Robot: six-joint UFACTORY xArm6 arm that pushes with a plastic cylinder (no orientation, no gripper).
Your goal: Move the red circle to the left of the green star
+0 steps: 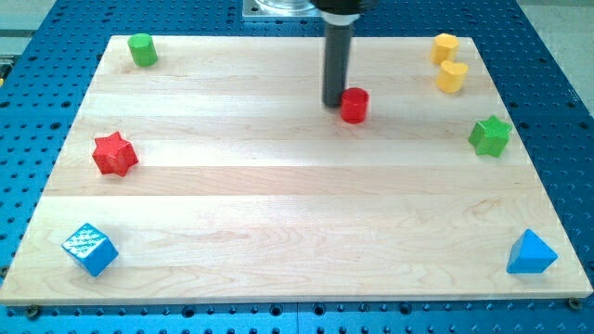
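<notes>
Camera view: red circle (pixel 355 106) upright.

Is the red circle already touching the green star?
No, the red circle sits near the board's top middle beside my tip, with bare wood between it and the green star at the view's right.

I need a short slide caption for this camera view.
My tip touches the red circle on its left, far from the green star.

No readable text, label, brand, number or sign anywhere on board or blocks.
</notes>
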